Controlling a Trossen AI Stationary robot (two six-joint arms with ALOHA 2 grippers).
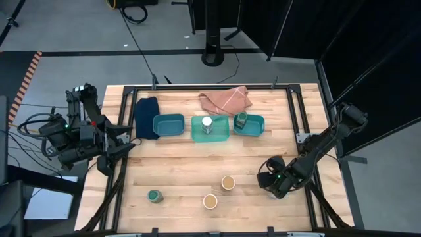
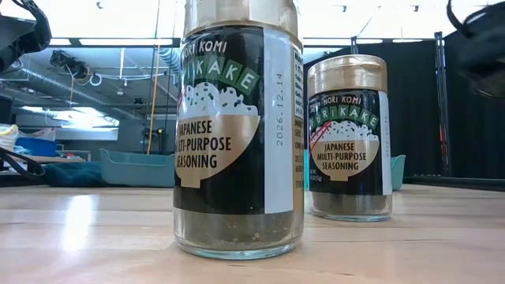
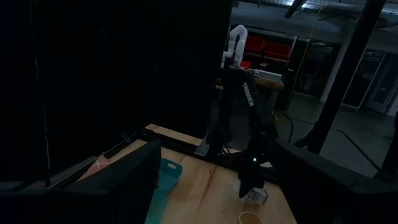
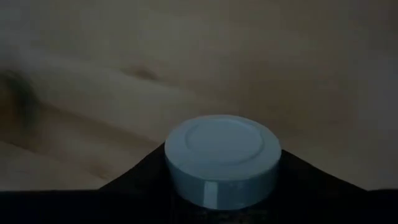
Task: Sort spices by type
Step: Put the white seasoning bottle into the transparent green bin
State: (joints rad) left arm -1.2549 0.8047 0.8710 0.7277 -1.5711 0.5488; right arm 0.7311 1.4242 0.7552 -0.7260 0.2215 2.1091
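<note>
While the left tool [image 1: 122, 150] waits open — white-lidded jar [image 4: 222, 155] gripped within right tool [image 1: 268, 179].

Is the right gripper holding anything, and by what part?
Yes. The right gripper is shut on a white-lidded jar, fingers on its body just below the lid.

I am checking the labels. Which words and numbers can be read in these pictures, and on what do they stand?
"NORI KOMI", "JAPANESE MULTI-PURPOSE SEASONING": far furikake jar.
"JAPANESE", "PURPOSE SEASONING", "2026.12.14": near furikake jar; its label is partly cut off.
Fine print on both jars: too small to read.
Lettering on the right arm: too blurred to read.
</note>
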